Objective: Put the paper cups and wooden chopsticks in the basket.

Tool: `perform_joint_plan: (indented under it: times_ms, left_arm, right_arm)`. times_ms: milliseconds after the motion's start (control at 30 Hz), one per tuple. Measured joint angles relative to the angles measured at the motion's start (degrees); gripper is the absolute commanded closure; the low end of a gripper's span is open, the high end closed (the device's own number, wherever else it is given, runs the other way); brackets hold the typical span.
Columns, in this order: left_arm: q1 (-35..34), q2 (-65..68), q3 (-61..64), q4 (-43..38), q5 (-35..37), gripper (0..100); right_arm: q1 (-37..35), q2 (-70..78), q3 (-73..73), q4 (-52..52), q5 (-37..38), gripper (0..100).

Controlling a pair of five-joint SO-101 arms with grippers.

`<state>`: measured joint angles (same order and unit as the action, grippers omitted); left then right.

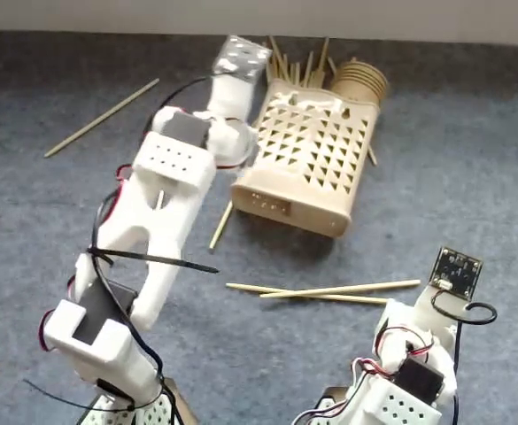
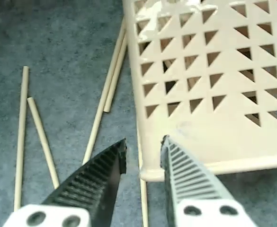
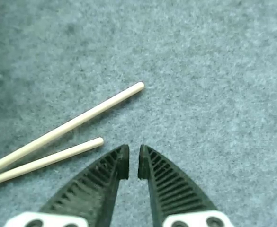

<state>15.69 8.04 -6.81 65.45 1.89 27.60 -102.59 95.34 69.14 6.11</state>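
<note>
Cream plastic, pierced all over with triangular holes, the basket (image 1: 307, 155) lies tipped on its side in the far middle of the grey felt-covered bench (image 1: 471, 177). A bundle of chopsticks (image 1: 296, 64) pokes out past its far end. The stack of paper cups (image 1: 360, 81) lies on its side at the basket's far right corner; whether it is inside the mouth or just beyond it cannot be told.

Other sticks are loose on the bench. A lone chopstick (image 1: 104, 115) lies well off to the far left. Two side chopsticks (image 2: 111, 80) lie close along the basket's left wall. A pair of chopsticks (image 1: 329, 290) lies crossed in a narrow X, near of the basket and apart from it.

From the near left corner the left arm (image 1: 166, 204) stretches to the basket's left side. Its jaws are partly open and astride the basket's rim, one finger outside the wall and one over it. They clamp nothing.

At the near right the right arm (image 1: 413, 372) is just near of the pair's right ends. Its jaws hang over bare felt, all but closed, with a thin slit between the tips and nothing in them. The two stick ends are just beside the jaws but apart from them.
</note>
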Motion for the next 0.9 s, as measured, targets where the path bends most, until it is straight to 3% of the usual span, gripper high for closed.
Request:
perform_joint_plan:
  times_ms: [267, 433, 900]
  left_arm:
    - [5.8, 0.18, 0.44, 0.0, 0.0, 88]
    - [5.89, 0.18, 0.7, -0.26, 0.0, 88]
    - [6.86, -0.53, 18.29, -18.46, 0.0, 88]
  right_arm:
    - [0.0, 0.0, 0.0, 0.0, 0.0, 94.3]
    - [0.0, 0.0, 0.0, 0.0, 0.0, 94.3]
    - [0.0, 0.0, 0.0, 0.0, 0.0, 94.3]
